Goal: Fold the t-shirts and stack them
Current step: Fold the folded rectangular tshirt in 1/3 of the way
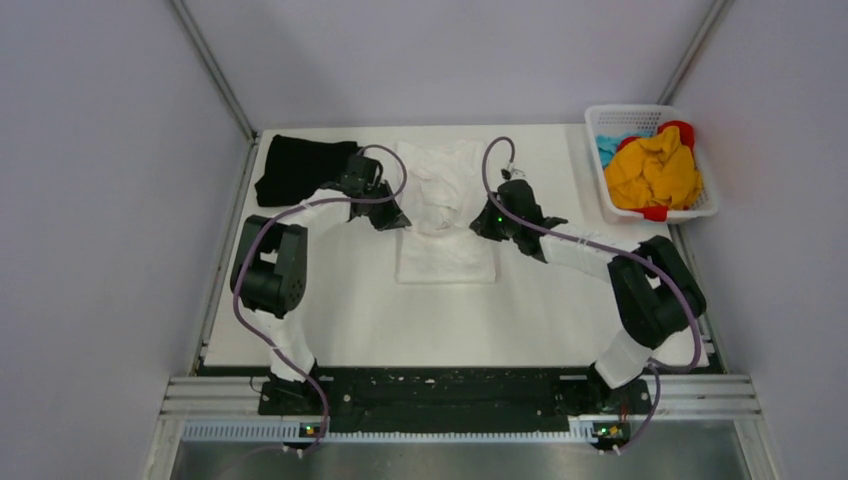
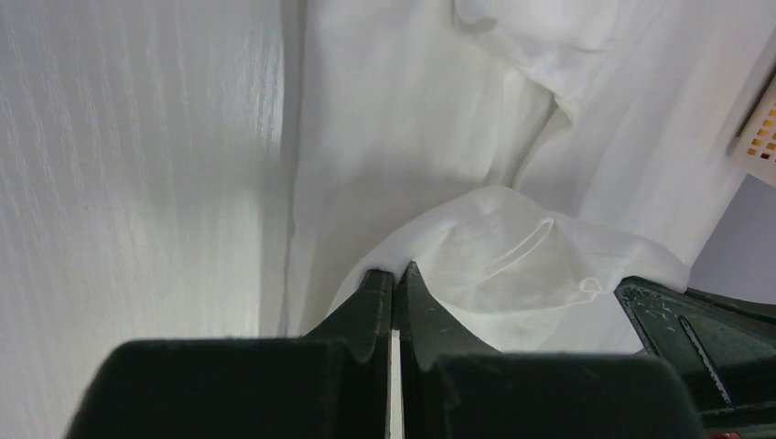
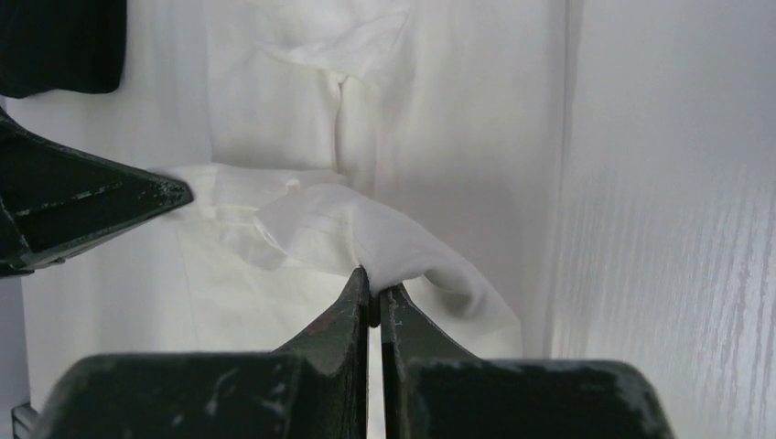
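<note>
Both end effectors are clenched on the white tee [image 1: 445, 258], one per side. The left end effector [image 1: 392, 218] pinches a raised fold at the tee's left edge. The right end effector [image 1: 482, 226] pinches the same fold at the right edge. Wrist views agree: cloth is caught between the tips of the left end effector [image 2: 395, 274] and the right end effector [image 3: 371, 279], with a slack hump spanning between them.

Key relation: the tee's long axis runs away from the bases, crossways to the line joining the two end effectors. That line cuts it about mid-length. A flat part lies on the base side of both, a rumpled part beyond them.

My read: the next move releases the fold. Both should open together, or the fold skews.

The black tee [image 1: 300, 168] lies folded beyond and outboard of the left end effector, so the left arm is nearer for stacking.

Pose: mirrored, elbows out, forearms angled in over the tabletop [image 1: 400, 325], wrists pitched down.

The basket [image 1: 592, 150] is well outboard of the right end effector.
</note>
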`<state>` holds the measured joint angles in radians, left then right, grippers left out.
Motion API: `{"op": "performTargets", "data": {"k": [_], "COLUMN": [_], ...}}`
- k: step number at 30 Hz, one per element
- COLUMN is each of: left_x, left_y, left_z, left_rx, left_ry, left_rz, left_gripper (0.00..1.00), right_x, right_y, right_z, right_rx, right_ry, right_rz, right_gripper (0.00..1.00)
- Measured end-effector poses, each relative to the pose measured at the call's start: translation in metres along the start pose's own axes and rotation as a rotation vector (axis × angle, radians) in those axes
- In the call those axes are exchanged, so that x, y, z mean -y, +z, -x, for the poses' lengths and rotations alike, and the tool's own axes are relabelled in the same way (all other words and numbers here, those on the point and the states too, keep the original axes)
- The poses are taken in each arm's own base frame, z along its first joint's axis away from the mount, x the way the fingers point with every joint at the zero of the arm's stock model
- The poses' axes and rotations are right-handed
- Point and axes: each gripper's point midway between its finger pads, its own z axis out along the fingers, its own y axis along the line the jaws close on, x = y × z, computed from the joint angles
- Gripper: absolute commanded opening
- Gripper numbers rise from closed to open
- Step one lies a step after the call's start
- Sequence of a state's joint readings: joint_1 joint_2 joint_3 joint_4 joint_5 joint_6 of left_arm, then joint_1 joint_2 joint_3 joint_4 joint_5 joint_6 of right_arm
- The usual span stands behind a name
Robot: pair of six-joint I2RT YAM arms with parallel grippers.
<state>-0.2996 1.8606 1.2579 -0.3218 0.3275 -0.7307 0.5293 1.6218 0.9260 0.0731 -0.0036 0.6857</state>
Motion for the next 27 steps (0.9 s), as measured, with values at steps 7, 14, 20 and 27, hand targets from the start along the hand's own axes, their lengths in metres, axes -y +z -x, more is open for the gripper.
{"op": "performTargets", "data": {"k": [7, 14, 20, 27], "left_x": [-0.004, -0.005, -0.006, -0.014], "left_y": [0.01, 0.017, 0.01, -0.038], "left_z": [0.011, 0.015, 0.02, -0.007], "left_rx": [-0.003, -0.018, 0.007, 0.054], "left_ry": [0.002, 0.01, 0.018, 0.032], "left_rz": [0.008, 0.02, 0.043, 0.046], "left_gripper": [0.32, 0.8, 0.99, 0.99], "right_x": [0.021, 0.024, 0.016, 0.016], "right_y": [0.032, 0.048, 0.048, 0.0], "right_z": [0.002, 0.005, 0.013, 0.009], "right_rx": [-0.016, -0.014, 0.003, 0.024], "right_ry": [0.026, 0.043, 0.047, 0.044], "right_rz": [-0.05, -0.044, -0.02, 0.003], "right_gripper": [0.4, 0.68, 0.88, 0.94]}}
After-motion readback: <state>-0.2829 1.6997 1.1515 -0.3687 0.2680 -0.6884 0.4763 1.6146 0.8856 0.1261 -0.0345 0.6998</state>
